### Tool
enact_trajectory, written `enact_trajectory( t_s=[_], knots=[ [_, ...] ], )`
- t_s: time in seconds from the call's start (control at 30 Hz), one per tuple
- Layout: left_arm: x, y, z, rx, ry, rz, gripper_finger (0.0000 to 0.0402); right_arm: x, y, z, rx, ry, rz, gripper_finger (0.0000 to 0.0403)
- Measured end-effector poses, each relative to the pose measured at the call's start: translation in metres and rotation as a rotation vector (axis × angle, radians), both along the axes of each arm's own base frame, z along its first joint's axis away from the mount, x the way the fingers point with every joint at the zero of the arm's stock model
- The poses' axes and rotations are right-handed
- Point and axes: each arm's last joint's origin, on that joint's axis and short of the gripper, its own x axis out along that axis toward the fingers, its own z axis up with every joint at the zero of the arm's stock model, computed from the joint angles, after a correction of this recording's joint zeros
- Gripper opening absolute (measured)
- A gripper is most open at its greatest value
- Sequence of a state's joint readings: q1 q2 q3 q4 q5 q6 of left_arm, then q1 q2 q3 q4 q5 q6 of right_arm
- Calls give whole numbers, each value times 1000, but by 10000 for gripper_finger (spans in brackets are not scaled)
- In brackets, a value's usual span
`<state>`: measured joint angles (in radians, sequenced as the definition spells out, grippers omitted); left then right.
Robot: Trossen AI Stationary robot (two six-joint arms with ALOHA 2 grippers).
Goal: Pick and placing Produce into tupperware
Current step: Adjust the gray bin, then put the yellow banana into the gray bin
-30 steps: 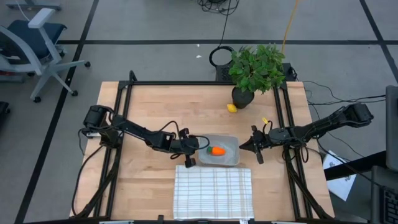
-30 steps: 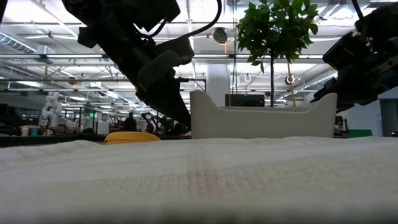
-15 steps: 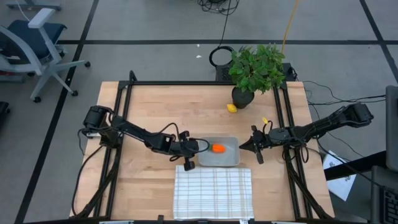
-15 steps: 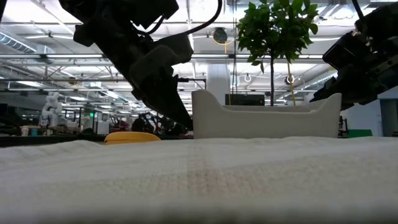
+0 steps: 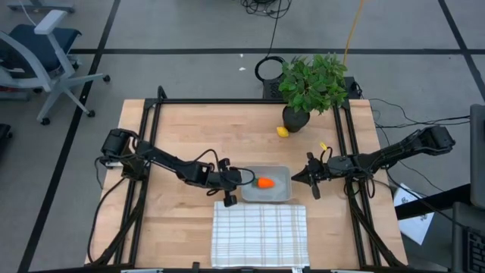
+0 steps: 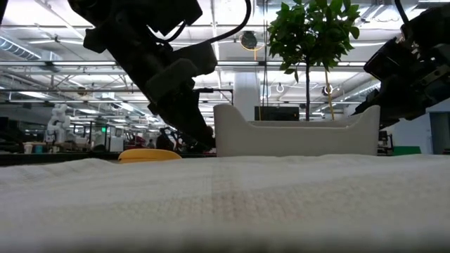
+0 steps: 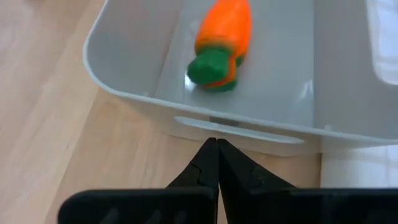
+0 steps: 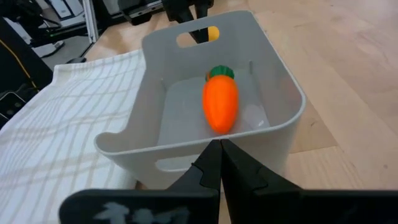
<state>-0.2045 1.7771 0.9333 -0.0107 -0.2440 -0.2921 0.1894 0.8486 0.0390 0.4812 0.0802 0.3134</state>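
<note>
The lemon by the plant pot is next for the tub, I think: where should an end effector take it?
Come from straight above the lemon and close across its middle. It is small and round, lying free on the table; the plant pot crowds one side.

Overhead, tabletop, 2 wrist cams.

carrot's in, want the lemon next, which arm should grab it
Probably the right. The lemon lies by the plant pot, on the right half of the table. The right gripper, shut and empty, sits nearer it; the left gripper, also shut, waits across the tupperware holding the carrot.
</note>
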Motion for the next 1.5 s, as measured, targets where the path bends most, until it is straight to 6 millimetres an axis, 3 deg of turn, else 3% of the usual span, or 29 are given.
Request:
enact_trajectory(
  t_s=[0.37,0.67,0.83,1.17,1.5],
  knots=[
    [-3,1,3,16,16,10,0,-1,0,-2,4,21,0,0],
    [-22,8,31,119,45,60,0,-4,-1,-1,10,34,-2,0],
    [-27,19,47,165,30,39,0,-6,-1,5,19,-17,1,0],
    [-41,64,71,204,50,56,0,-14,-2,11,17,-44,5,0],
    [-54,64,82,165,67,97,0,-15,-2,12,10,-50,13,0]
  ],
)
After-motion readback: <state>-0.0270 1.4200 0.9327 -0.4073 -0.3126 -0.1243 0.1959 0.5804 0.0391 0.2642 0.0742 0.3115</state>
